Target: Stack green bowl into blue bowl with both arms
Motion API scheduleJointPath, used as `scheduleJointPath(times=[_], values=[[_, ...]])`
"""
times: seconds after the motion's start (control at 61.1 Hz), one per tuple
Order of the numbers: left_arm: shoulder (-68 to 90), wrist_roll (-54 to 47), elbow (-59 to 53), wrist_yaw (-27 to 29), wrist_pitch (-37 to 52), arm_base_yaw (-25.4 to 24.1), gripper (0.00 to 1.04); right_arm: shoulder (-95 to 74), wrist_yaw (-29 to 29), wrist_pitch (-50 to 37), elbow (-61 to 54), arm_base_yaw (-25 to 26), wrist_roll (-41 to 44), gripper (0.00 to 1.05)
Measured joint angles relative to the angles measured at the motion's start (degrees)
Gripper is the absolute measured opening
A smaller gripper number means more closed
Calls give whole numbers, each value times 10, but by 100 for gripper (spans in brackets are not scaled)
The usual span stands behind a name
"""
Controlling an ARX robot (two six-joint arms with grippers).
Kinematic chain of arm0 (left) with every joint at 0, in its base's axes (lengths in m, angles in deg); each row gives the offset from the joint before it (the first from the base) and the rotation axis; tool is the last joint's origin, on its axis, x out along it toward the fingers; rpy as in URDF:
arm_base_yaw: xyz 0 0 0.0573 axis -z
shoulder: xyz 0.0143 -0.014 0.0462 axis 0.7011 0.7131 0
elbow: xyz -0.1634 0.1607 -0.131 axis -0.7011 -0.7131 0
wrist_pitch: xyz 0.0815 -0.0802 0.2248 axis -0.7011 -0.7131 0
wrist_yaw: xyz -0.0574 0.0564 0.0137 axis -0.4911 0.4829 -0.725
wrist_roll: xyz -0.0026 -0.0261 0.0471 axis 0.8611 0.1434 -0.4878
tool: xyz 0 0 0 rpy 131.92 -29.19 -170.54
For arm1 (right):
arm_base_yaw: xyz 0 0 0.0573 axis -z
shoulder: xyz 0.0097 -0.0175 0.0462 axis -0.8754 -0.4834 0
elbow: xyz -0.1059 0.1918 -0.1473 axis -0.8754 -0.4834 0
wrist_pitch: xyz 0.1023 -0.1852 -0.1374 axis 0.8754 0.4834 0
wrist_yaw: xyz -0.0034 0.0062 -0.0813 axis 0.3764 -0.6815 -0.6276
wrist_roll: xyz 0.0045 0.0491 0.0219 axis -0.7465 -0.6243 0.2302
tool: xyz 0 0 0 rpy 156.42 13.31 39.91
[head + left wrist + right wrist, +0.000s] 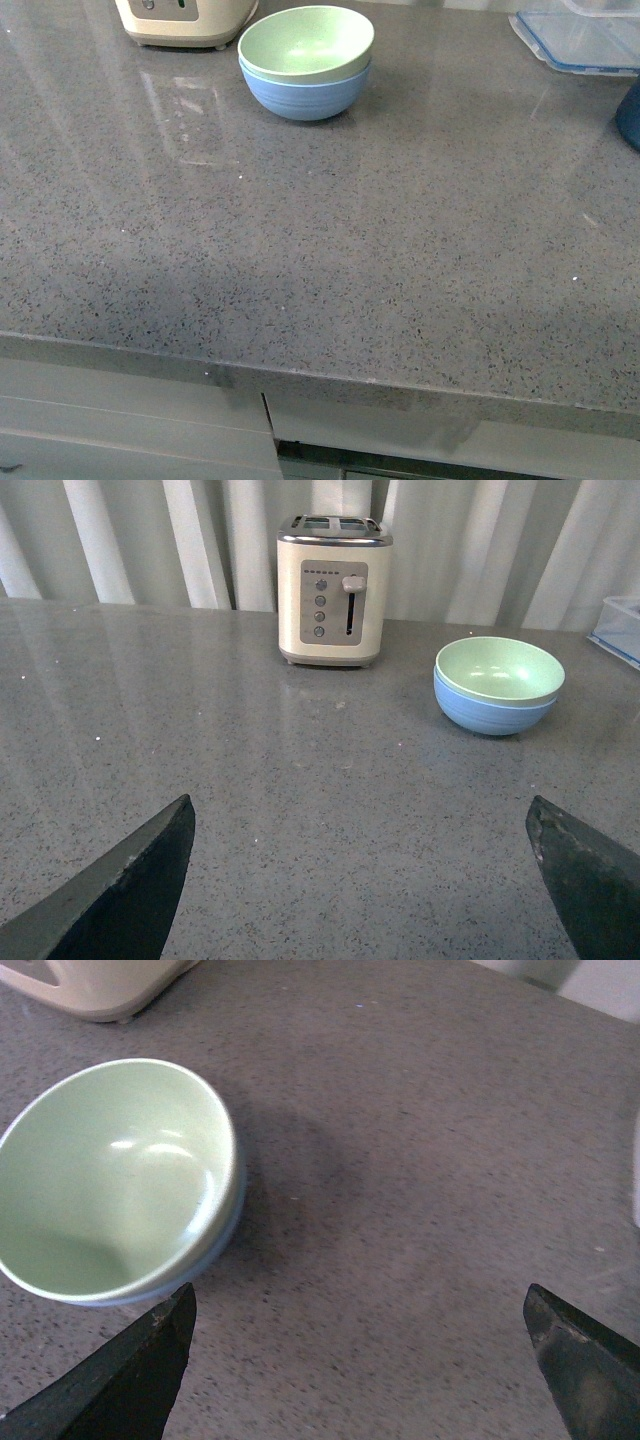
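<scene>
The green bowl (306, 42) sits nested inside the blue bowl (305, 95) at the back of the grey counter, upright. The left wrist view shows the same pair: green bowl (498, 670) in blue bowl (490, 713), well ahead of my left gripper (360, 825), which is open over bare counter. In the right wrist view the green bowl (110, 1175) fills the blue bowl, of which only a thin rim (225, 1235) shows. My right gripper (358, 1305) is open, one fingertip (165, 1335) just beside the bowls, nothing between the fingers. Neither arm appears in the front view.
A cream toaster (185, 20) stands to the left of the bowls, also visible as the toaster (332, 590). A clear container with a blue rim (580, 38) lies at the back right, with a dark navy object (630, 112) at the right edge. The counter's front edge (300, 375) is near.
</scene>
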Motion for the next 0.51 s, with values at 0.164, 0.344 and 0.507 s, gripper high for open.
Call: scheduleJointPath(times=[0.164,0.344,0.507], values=[[0,0,0,0,0,0,98,42,20,-15,-56,49,1,95],[0,0,0,0,0,0,98,109,49,-47,-146,103,4,95],[0,0,0,0,0,0,98,181,81,-69,-232,148,8,95]])
